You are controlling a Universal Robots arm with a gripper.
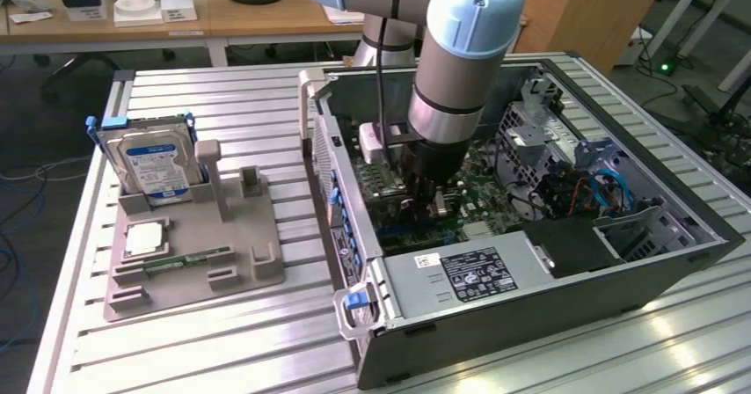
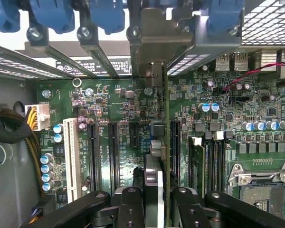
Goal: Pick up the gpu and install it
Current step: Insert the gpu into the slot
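A: Presently, item one, the gpu [image 2: 165,156]?
B: Stood on edge over the motherboard [image 2: 123,102], clamped between the tool [image 2: 154,192] fingers, its metal bracket far up against the case's rear slots.
A: Location?
B: Inside the open computer case [image 1: 657,266], right of the parts tray [image 1: 223,262] holding the hard drive [image 1: 150,161] on the desk [image 1: 211,341].
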